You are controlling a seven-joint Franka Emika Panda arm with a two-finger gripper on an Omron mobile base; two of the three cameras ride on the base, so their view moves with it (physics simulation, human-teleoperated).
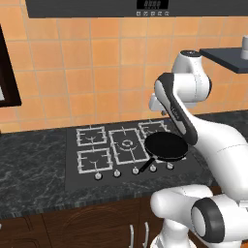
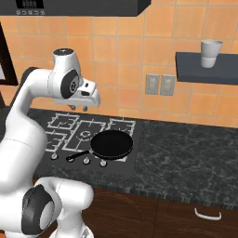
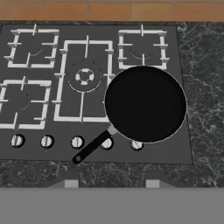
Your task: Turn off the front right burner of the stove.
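Observation:
The stove [image 3: 183, 153] is a black glass cooktop with pale-grey grates and a row of silver knobs along its front. A black frying pan [image 3: 145, 104] covers the front right burner, so its grate is hidden. The pan handle [image 3: 92, 148] points to the front left and crosses the fourth knob [image 3: 106, 143]. The rightmost knob [image 3: 136, 145] peeks out from under the pan rim. My gripper [image 3: 108, 183] hangs high above the stove, open and holding nothing. From the base cameras, the gripper [image 2: 78, 108] sits above the stove [image 2: 131, 158], and the pan [image 1: 166, 147] rests on the stove [image 1: 72, 164].
Speckled dark stone counter [image 2: 186, 153] flanks the stove on both sides. A wall shelf [image 2: 209, 69] at the right carries a white cup [image 2: 210, 52]. Two outlets [image 2: 159, 84] sit on the orange tile wall. A range hood [image 1: 145, 7] hangs overhead.

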